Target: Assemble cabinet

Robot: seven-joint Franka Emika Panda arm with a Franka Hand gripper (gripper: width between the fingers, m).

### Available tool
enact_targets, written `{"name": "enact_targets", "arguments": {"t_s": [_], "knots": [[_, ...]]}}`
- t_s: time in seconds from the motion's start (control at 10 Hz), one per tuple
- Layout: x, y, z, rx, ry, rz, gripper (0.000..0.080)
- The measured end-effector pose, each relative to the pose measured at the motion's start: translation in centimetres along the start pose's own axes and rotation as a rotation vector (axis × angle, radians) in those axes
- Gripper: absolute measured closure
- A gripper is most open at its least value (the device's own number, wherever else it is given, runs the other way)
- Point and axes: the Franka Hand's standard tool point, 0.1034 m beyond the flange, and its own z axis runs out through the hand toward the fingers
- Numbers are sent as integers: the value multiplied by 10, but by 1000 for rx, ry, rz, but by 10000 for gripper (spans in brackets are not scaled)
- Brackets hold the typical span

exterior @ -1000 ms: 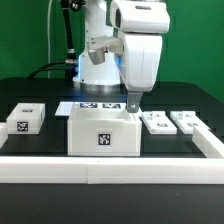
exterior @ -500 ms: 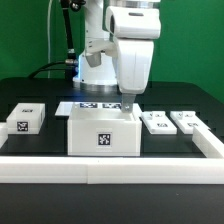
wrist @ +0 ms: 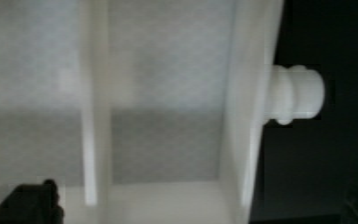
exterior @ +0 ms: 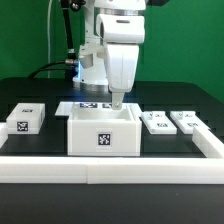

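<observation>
The cabinet [exterior: 103, 132] is a large open-topped white box with a marker tag on its front, standing mid-table. My gripper [exterior: 117, 100] hangs just above its open top, near the back wall. In the wrist view the cabinet's white inside [wrist: 158, 100] fills the left two thirds of the picture, with a round white knob [wrist: 297, 95] sticking out of one wall. One dark fingertip [wrist: 28, 205] shows at the frame's edge, far off centre. The gripper [wrist: 194, 215] is open and holds nothing.
A small tagged white block [exterior: 27, 118] lies at the exterior view's left. Two flat white pieces [exterior: 156, 123] [exterior: 186, 121] lie at its right. The marker board [exterior: 88, 105] lies behind the cabinet. A white rail [exterior: 110, 166] borders the front and the right side.
The arm has moved toward the exterior view's left, from above the cabinet's right wall to above its middle. The parts on the table have not moved.
</observation>
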Motion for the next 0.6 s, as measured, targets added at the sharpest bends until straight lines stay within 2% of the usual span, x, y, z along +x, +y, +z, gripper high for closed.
{"name": "enact_targets", "arguments": {"t_s": [0.1, 0.3, 0.4, 0.6], "knots": [[0, -3, 2, 5, 0, 0, 1], [3, -19, 9, 27, 2, 2, 1], [3, -25, 14, 26, 4, 1, 1], [5, -30, 23, 52, 6, 8, 1]]}}
